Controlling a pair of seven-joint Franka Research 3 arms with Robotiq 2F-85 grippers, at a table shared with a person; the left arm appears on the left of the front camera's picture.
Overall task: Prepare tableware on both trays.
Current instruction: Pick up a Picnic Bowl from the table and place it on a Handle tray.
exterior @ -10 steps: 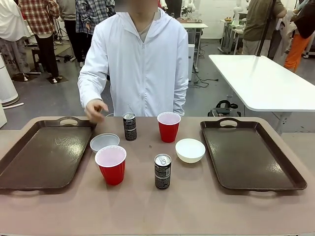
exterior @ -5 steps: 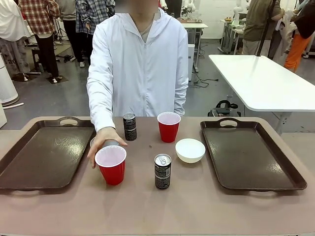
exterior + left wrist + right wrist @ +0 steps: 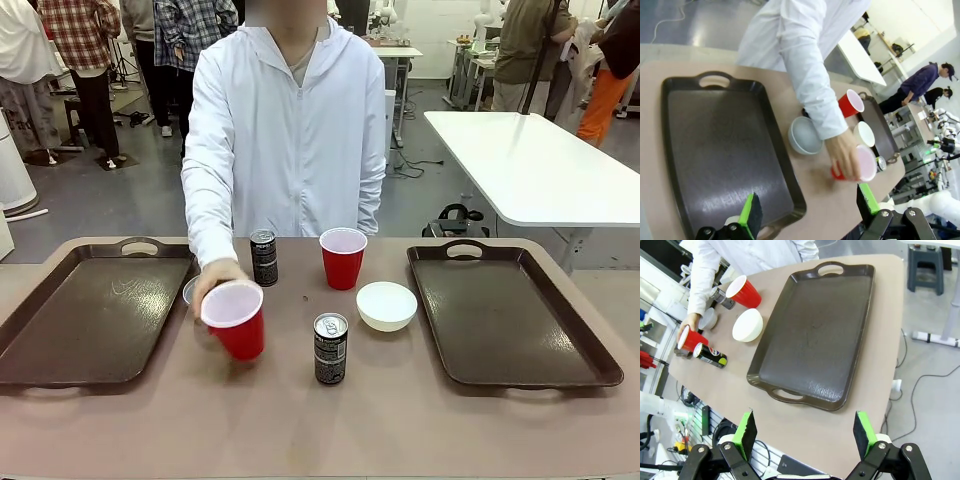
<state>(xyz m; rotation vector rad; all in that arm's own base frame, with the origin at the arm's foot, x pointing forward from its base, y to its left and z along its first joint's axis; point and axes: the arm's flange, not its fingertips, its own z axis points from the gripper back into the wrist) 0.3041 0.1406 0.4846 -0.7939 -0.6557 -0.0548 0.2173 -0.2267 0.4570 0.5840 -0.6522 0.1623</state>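
A person's hand (image 3: 212,282) grips the nearer red cup (image 3: 237,320) and holds it tilted just above the table, beside the left tray (image 3: 90,310). Behind that hand a white bowl (image 3: 188,290) is partly hidden. One black can (image 3: 264,258) and the other red cup (image 3: 343,258) stand at the far middle. A second can (image 3: 330,348) and a second white bowl (image 3: 386,305) sit nearer, left of the right tray (image 3: 510,310). My left gripper (image 3: 809,207) hangs open short of the left tray (image 3: 715,140). My right gripper (image 3: 804,432) hangs open short of the right tray (image 3: 815,335).
Both trays hold nothing. The person in a white jacket (image 3: 285,130) stands at the table's far edge. A white table (image 3: 530,165) and other people stand farther back. Bare tabletop (image 3: 320,430) runs along the near edge.
The person's hand came down from near the left tray's handle, took hold of the nearer red cup, then lifted and tilted it. Neither gripper's jaws have moved.
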